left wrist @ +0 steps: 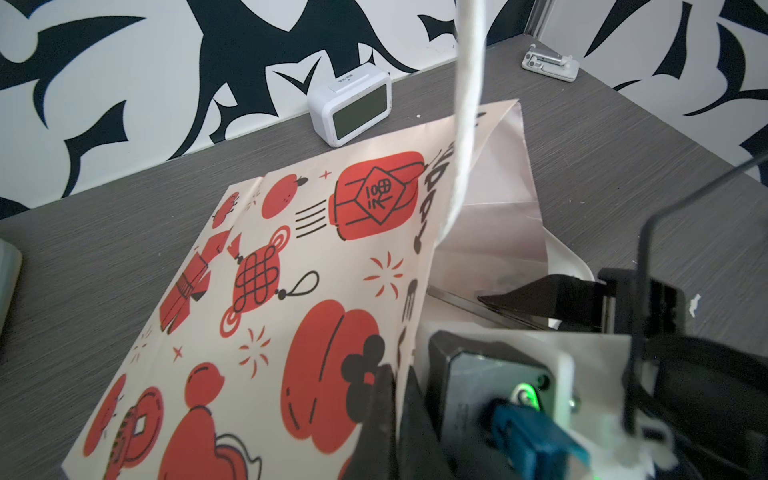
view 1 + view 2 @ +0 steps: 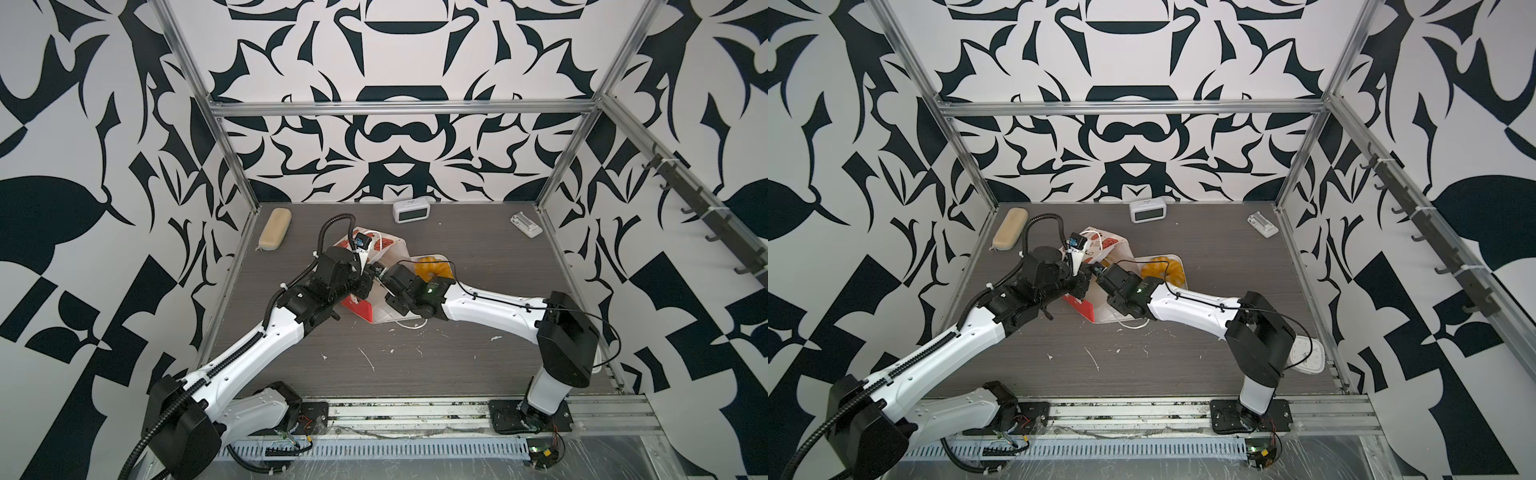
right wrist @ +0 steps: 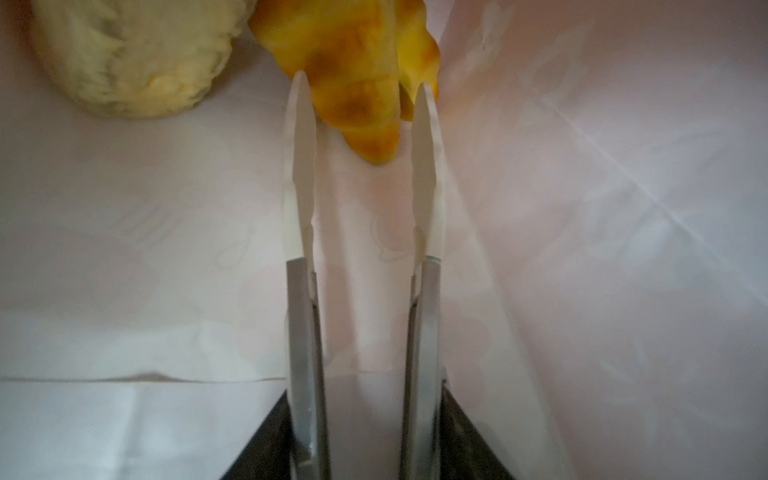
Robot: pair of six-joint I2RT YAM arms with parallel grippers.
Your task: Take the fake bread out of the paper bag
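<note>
The paper bag (image 2: 388, 249) (image 2: 1100, 245) lies on its side mid-table, red prints up (image 1: 291, 291). My left gripper (image 1: 397, 374) is shut on the bag's rim, one jaw on each side of the paper wall; in a top view it sits at the bag's mouth (image 2: 368, 272). My right gripper (image 3: 363, 83) is inside the white-walled bag, open, its fingers hidden in both top views. The pointed end of a golden croissant-like fake bread (image 3: 353, 54) lies between its fingertips. A paler braided roll (image 3: 137, 54) rests beside it. More yellow fake bread (image 2: 432, 269) (image 2: 1160, 268) sits outside the bag.
A white tray (image 2: 1179, 259) holds the bread outside the bag. A tan case (image 2: 274, 228) lies back left, a white clock (image 2: 410, 210) (image 1: 353, 108) at the back wall, a small white device (image 2: 525, 224) back right. A white cord handle (image 1: 467, 124) hangs before the left wrist camera.
</note>
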